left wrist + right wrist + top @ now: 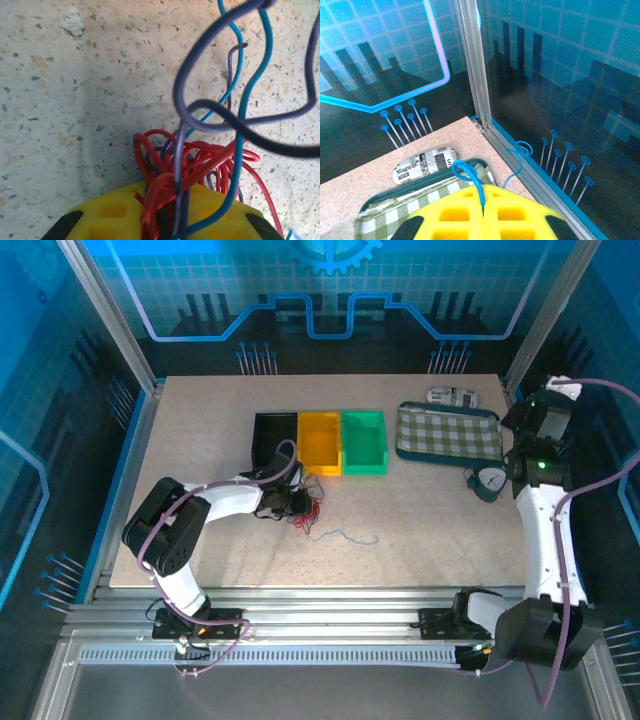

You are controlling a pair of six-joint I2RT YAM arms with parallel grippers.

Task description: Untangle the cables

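Where the speckled beige tabletop (420,530) spans the cell, a row of black, orange and green plastic bins (320,466) sits toward 12 o'clock. Left gripper (165,202): jaws clamped on the tangled bunch of thin red and blue cables (157,187), 6 o'clock of the bins. Right gripper (483,202): jaws together on one thin blue wire (479,189).

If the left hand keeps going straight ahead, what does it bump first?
The left hand would likely meet the tangled cables first, then the table behind them; depth is unclear.
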